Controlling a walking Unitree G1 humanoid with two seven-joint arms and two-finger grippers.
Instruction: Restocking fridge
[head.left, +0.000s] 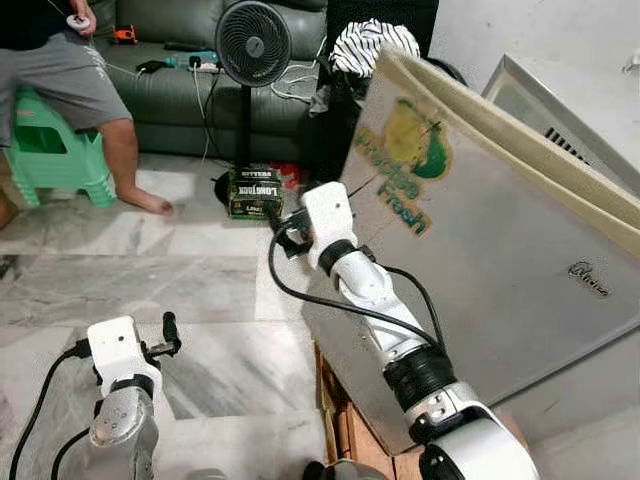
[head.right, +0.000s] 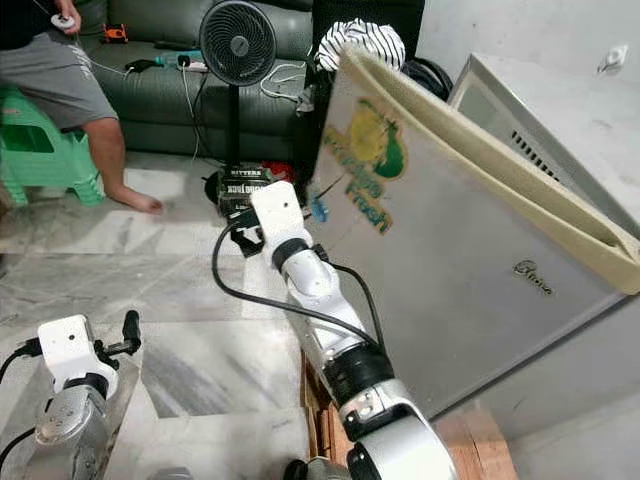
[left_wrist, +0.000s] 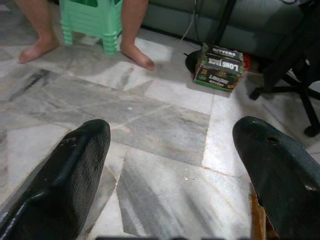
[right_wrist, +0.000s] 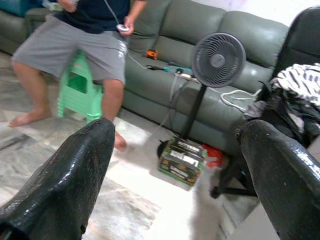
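Fridge door (head.left: 480, 230) just beside raised, open-fingered right gripper (head.left: 290, 235)

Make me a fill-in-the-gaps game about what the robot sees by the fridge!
1. The right gripper is raised beside the silver fridge door, and its fingers are ____.
2. The person sits on a stool coloured ____.
3. The fan stands in front of a grey ____.
4. The left gripper hangs low above the marble ____.

Missing words: open; green; sofa; floor
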